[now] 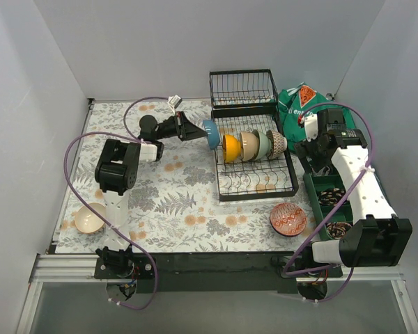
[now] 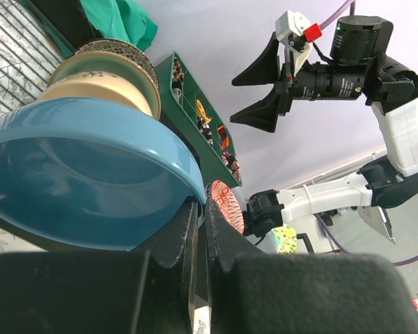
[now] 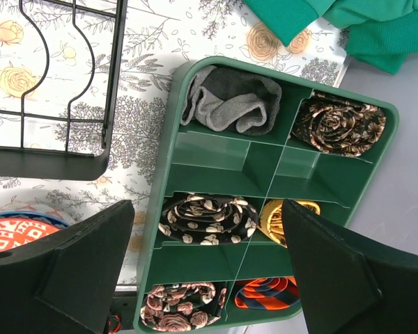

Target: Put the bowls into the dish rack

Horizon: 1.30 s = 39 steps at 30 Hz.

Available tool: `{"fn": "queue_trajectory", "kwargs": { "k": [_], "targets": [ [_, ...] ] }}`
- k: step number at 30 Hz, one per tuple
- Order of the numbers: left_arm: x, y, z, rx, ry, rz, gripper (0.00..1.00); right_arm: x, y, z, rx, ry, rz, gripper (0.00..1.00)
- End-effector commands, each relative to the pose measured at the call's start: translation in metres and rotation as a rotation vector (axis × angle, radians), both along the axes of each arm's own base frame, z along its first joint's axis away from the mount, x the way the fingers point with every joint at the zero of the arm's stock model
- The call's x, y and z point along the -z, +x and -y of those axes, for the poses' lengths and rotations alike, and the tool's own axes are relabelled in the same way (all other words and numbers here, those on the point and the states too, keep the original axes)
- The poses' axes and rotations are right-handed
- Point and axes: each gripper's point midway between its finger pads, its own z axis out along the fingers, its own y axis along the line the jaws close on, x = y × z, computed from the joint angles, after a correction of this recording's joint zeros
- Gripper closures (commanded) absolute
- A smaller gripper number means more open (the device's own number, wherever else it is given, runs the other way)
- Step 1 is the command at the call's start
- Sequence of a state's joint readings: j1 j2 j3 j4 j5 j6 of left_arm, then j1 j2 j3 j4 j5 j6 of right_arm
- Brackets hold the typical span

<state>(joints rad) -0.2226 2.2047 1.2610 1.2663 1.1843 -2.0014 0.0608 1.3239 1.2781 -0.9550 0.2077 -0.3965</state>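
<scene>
My left gripper (image 1: pixel 195 131) is shut on the rim of a blue bowl (image 1: pixel 210 133) and holds it on edge at the left end of the black wire dish rack (image 1: pixel 256 182). In the left wrist view the jaws (image 2: pixel 202 216) pinch the blue bowl's rim (image 2: pixel 90 174). Yellow-orange (image 1: pixel 230 148), cream (image 1: pixel 249 145), mint green (image 1: pixel 263 144) and brown patterned (image 1: pixel 276 143) bowls stand in the rack's slots. A red patterned bowl (image 1: pixel 288 219) sits on the table in front of the rack. A cream bowl (image 1: pixel 89 218) sits at the near left. My right gripper (image 3: pixel 209 278) is open and empty above the green tray.
A green compartmented tray (image 3: pixel 168 167) with rolled ties and a grey cloth lies right of the rack, also in the top view (image 1: pixel 312 189). A green cloth (image 1: pixel 299 111) lies at the back right. The rack's raised basket (image 1: pixel 242 89) is at the far end.
</scene>
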Motion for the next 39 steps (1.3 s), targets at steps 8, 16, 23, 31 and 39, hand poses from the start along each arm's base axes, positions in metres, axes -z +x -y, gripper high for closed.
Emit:
{"fn": "queue_trajectory", "kwargs": {
  "k": [8,16,23,31,39],
  "targets": [
    [-0.057,-0.045,0.019,0.161,-0.157,-0.085,1.0,0.007,0.0,0.002,-0.003,-0.013,-0.042,0.05],
    [-0.035,-0.049,0.022,0.211,-0.176,-0.132,1.0,0.008,0.011,0.001,-0.01,-0.014,-0.059,0.05],
    [-0.02,-0.041,0.026,0.208,-0.18,-0.163,1.0,0.011,0.016,0.0,-0.02,-0.021,-0.081,0.05],
    [-0.017,-0.044,0.024,0.187,-0.112,-0.166,0.73,0.012,0.027,-0.011,-0.053,-0.007,-0.082,0.06],
    [-0.019,-0.048,0.003,0.138,0.005,-0.157,0.61,0.01,0.036,-0.018,-0.062,0.017,-0.066,0.06]
  ]
}}
